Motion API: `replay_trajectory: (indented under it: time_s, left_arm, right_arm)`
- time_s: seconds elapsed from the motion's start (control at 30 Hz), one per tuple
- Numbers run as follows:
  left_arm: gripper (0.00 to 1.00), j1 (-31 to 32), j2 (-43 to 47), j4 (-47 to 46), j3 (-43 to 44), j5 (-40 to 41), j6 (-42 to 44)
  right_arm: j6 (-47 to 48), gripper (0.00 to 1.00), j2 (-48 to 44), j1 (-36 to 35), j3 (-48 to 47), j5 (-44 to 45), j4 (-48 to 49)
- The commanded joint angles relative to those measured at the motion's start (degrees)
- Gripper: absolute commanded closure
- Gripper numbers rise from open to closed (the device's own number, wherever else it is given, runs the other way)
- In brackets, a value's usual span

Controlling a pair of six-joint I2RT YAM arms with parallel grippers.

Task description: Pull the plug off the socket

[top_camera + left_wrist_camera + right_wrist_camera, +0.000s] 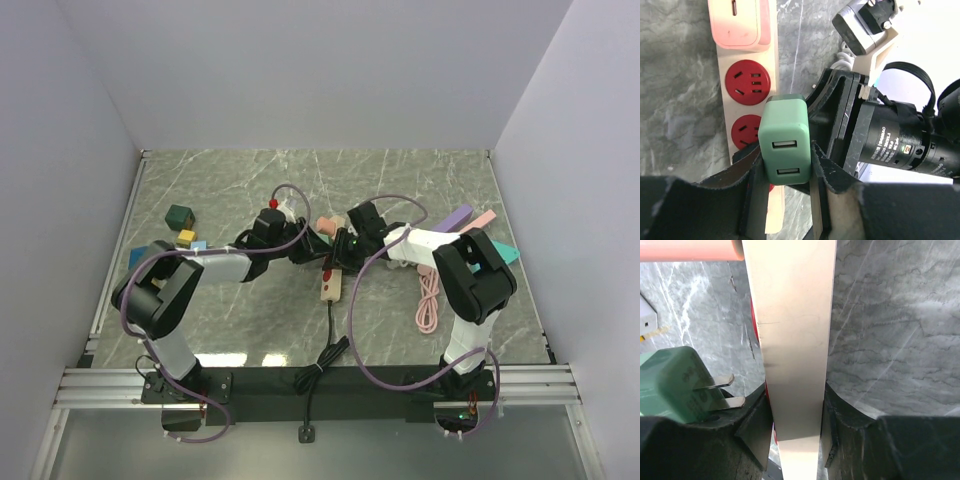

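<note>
1. Left tool [786, 167] is gripping green plug [785, 135] by its sides, prongs [722, 390] hanging bare, off the power strip [795, 340], mid-counter [200, 180].
2. Right tool [796, 415] is clamping the power strip, probably pinning it against the pull.

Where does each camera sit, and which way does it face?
Top external: above and behind the bases, facing down on the table; left arm and right arm show.
Left wrist: on the left arm, facing down at the strip; its jaws, shut on the plug, and the right arm show.
Right wrist: on the right arm, facing along the strip; its jaws grip it.
Shared: both wrist views show plug and strip.
</note>
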State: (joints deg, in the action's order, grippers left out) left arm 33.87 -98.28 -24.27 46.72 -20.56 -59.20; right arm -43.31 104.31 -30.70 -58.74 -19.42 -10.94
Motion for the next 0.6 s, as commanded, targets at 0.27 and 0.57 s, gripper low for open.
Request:
replay_trajectory:
  time_s: [0.27,0.57]
  left_arm:
    - [1.00,-16.60,9.59,13.01,-1.45,-0.45,10.06]
    - [1.00,-32.45,6.62,24.09,1.70,2.71,17.71]
  right_arm:
    - [2.69,1.00,0.28,0.46,3.28,4.83,-4.09]
    - [6.39,1.00,-3.85,0.46,4.69,3.34,-6.46]
